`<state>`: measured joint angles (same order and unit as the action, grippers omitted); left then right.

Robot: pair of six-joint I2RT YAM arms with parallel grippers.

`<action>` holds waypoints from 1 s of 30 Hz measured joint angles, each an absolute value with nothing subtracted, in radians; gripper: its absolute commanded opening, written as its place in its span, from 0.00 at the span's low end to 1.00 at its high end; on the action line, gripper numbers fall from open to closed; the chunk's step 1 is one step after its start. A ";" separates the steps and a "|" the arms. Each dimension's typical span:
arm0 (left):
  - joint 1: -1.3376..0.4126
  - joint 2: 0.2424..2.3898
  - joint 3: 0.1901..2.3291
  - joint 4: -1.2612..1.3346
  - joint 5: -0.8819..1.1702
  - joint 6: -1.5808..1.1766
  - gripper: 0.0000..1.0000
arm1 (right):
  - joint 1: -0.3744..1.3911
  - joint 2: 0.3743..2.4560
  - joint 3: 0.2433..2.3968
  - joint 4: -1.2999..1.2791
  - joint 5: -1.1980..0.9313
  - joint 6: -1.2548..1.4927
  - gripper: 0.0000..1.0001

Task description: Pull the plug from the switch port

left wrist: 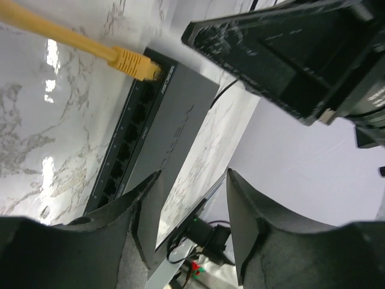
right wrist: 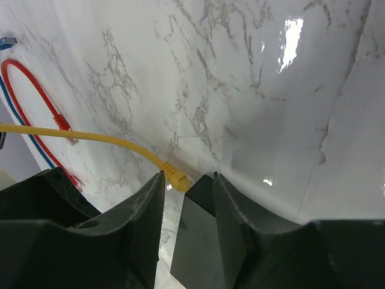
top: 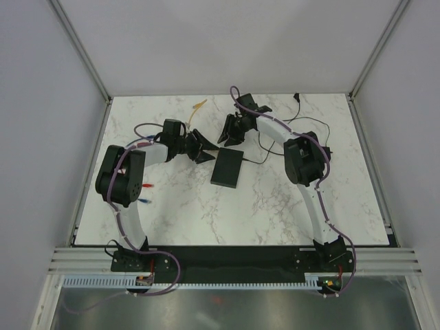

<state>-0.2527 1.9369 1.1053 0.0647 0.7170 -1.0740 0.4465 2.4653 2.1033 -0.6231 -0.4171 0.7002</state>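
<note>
The black network switch (top: 227, 168) lies mid-table. A yellow cable (top: 199, 105) ends in a yellow plug (left wrist: 135, 63) that sits in the end port of the switch (left wrist: 174, 114). My left gripper (top: 205, 150) is open and empty beside the switch's left end, its jaws (left wrist: 192, 174) spread near the switch's far corner. My right gripper (top: 230, 134) is open just above the switch's far end. In the right wrist view its jaws (right wrist: 188, 176) straddle the switch's corner (right wrist: 204, 241), and the plug (right wrist: 174, 176) lies by the left fingertip, not gripped.
A red cable (right wrist: 36, 90) and a blue cable (right wrist: 30, 141) lie on the marble to the left; their ends show by the left arm (top: 146, 185). A black power cord (top: 258, 159) runs from the switch toward the back right. White walls enclose the table.
</note>
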 measured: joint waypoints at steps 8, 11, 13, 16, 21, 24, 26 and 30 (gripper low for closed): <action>-0.250 1.939 1.009 0.262 0.635 -1.204 0.57 | 0.446 2.447 1.990 -0.553 -0.437 0.784 0.31; -0.250 1.955 0.983 0.306 0.614 -1.232 0.55 | 0.443 2.421 1.939 -0.527 -0.430 0.818 0.27; -0.250 1.971 0.969 0.339 0.596 -1.251 0.54 | 0.440 2.394 1.904 -0.509 -0.432 0.845 0.23; -0.250 1.994 0.961 0.380 0.573 -1.274 0.52 | 0.436 2.364 1.884 -0.493 -0.439 0.885 0.22; -0.250 2.013 0.955 0.439 0.533 -1.294 0.50 | 0.432 2.340 1.871 -0.459 -0.456 0.928 0.17; -0.250 2.027 0.955 0.470 0.516 -1.298 0.49 | 0.432 2.326 1.843 -0.453 -0.457 0.936 0.16; -0.251 2.039 0.955 0.488 0.506 -1.299 0.49 | 0.432 2.321 1.824 -0.452 -0.456 0.937 0.15; -0.258 2.057 0.955 0.531 0.493 -1.310 0.49 | 0.430 2.321 1.802 -0.451 -0.455 0.940 0.15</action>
